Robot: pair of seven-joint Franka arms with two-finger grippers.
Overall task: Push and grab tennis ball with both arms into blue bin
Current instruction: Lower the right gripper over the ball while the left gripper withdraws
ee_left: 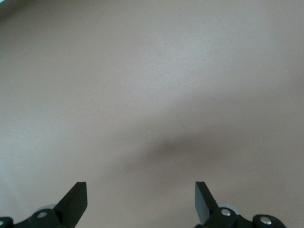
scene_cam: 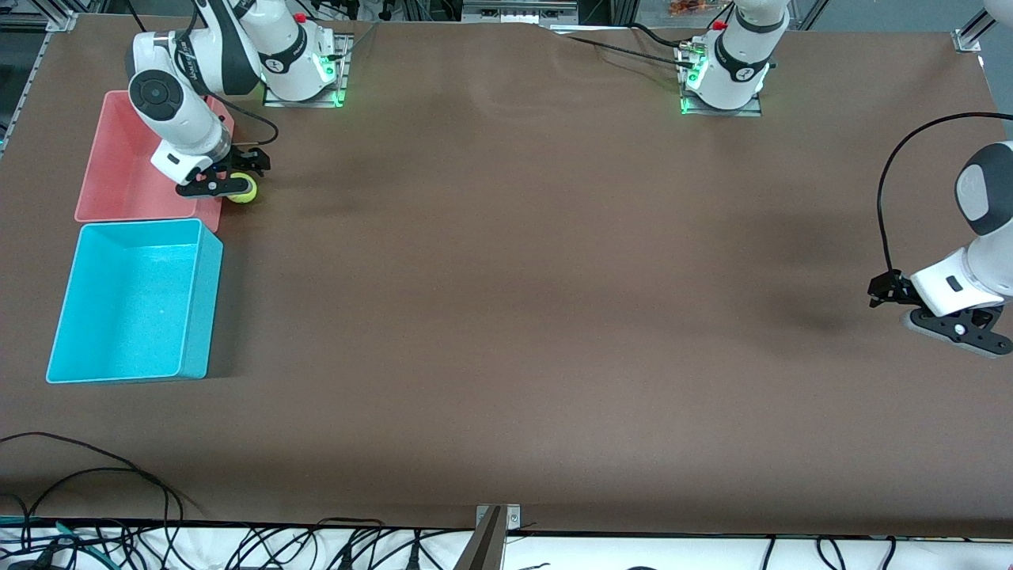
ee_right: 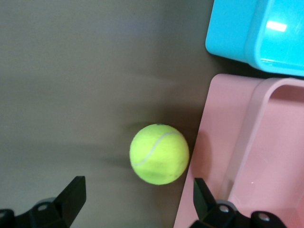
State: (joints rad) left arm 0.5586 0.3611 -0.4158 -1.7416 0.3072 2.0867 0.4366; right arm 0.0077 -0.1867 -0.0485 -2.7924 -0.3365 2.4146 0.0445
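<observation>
The yellow-green tennis ball (scene_cam: 244,191) (ee_right: 159,153) rests on the brown table against the pink bin's wall, on the side toward the left arm's end. My right gripper (scene_cam: 225,178) (ee_right: 138,195) hangs low over it, fingers open. The ball lies just ahead of the fingertips, not between them. The blue bin (scene_cam: 134,301) (ee_right: 256,33) stands empty beside the pink bin, nearer to the front camera. My left gripper (scene_cam: 922,313) (ee_left: 141,199) waits open over bare table at the left arm's end, with nothing between its fingers.
The pink bin (scene_cam: 134,158) (ee_right: 266,156) sits under the right arm's wrist, close to one right finger. Cables (scene_cam: 95,491) lie along the table edge nearest the front camera. A wide stretch of brown table (scene_cam: 538,277) separates the two grippers.
</observation>
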